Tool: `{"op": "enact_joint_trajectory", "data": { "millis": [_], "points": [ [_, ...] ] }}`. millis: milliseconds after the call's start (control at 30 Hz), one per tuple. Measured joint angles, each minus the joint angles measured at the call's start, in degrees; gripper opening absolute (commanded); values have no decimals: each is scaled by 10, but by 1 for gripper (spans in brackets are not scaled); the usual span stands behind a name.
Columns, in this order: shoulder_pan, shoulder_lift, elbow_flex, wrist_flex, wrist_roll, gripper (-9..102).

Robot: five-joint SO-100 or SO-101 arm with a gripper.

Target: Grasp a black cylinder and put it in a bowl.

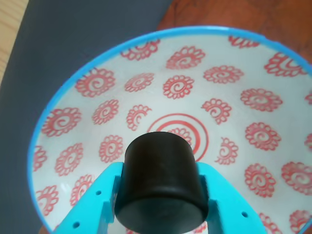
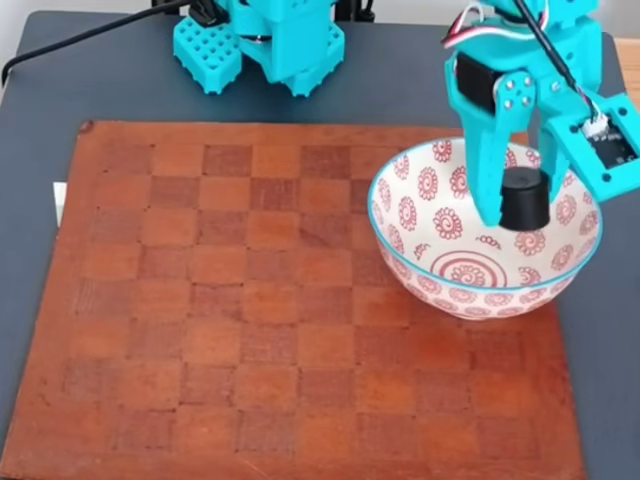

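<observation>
Table edge: at the far left of the fixed view a dark grey table top (image 2: 40, 200) is showing around the board, with a black cable (image 2: 70, 45) running across its upper left corner.
Board: a reddish-brown checkered board (image 2: 250, 330) is lying flat and taking up most of the fixed view; its squares are looking worn and faint.
Arm base: a bright turquoise base (image 2: 265, 40) is sitting on the grey top just behind the board's far edge.
Bowl: the bowl (image 2: 420, 215) is standing on the board's right side in the fixed view, white inside with red-pink spiral flowers, a red spiral at its centre and a thin light-blue rim; the wrist view is looking straight down into it (image 1: 97, 83).
Gripper: the turquoise gripper (image 2: 524, 215) is hanging over the bowl's right half in the fixed view, fingers pointing down; in the wrist view (image 1: 161, 204) its two fingers are pressing against either side of the cylinder, so it is clamping it.
Black cylinder: the black cylinder (image 2: 525, 200) is being held between the fingers, inside the bowl's rim and above its inner wall; whether it is touching the bowl I cannot tell. In the wrist view (image 1: 161, 180) it is looking matte black, short and stout, with a flat end and a softly rounded edge, covering part of the centre spiral.
</observation>
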Motion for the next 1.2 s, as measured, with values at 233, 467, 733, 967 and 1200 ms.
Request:
{"op": "enact_joint_trajectory", "data": {
  "millis": [233,467,733,967,1200],
  "points": [
    [25,0,6,-6,-43,21],
    [34,-1,43,-6,-53,26],
    [37,0,45,-5,-53,13],
    [40,63,50,-2,-54,0],
    [65,152,106,-2,-54,0]
  ]
}}
